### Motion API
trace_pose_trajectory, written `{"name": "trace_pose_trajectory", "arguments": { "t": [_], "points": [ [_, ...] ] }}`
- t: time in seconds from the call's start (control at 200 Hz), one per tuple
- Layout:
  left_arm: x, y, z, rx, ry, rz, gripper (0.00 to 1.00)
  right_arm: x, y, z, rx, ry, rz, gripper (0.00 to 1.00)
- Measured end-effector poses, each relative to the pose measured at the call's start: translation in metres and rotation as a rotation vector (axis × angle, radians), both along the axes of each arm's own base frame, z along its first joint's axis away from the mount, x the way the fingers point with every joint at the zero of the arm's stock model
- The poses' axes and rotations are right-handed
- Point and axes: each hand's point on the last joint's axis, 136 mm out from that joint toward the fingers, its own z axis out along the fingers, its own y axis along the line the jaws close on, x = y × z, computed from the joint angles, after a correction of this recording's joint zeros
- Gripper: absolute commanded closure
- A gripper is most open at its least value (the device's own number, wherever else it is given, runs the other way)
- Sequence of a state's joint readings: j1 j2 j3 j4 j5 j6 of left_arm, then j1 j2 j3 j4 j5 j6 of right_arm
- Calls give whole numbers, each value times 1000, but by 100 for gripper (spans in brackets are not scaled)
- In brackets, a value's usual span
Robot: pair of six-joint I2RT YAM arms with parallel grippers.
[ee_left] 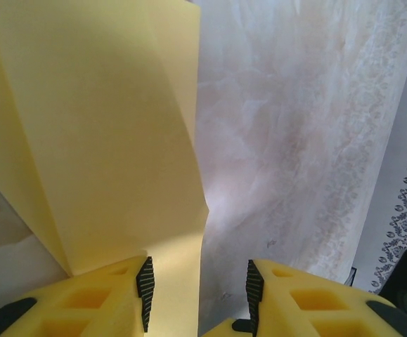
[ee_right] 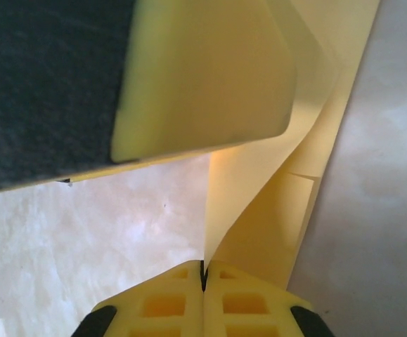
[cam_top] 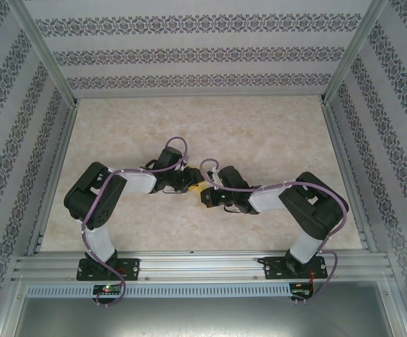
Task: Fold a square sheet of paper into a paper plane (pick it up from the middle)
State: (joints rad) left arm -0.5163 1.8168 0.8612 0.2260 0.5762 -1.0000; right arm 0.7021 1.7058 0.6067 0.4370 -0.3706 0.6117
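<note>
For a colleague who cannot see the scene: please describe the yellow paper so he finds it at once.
On the marbled table, two black arms meet near the middle. The yellow paper sits between their tips, pinched by the shut right gripper, beside the open left gripper. It is thin and creased, unlike the thick yellow fingers.

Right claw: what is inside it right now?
The right claw is shut on an edge of the folded yellow-orange paper sheet; how deep the paper reaches inside is hidden.
</note>
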Motion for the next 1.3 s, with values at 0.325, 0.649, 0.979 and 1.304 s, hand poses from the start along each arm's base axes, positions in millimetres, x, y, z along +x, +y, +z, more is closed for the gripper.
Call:
{"name": "trace_pose_trajectory", "arguments": {
  "t": [0.325, 0.649, 0.979, 1.304],
  "points": [
    [5, -1, 39, -29, -93, -4, 52, 10, 1, 15, 240, 144, -72, 100],
    [5, -1, 36, -26, -89, -12, 52, 9, 0, 7, 306, 261, -114, 100],
    [2, -2, 20, -12, -55, -21, 51, 10, -1, -1, 326, 331, -152, 100],
    [2, -6, 17, -21, -52, -49, 50, 10, -2, -2, 362, 377, -173, 100]
  ]
}}
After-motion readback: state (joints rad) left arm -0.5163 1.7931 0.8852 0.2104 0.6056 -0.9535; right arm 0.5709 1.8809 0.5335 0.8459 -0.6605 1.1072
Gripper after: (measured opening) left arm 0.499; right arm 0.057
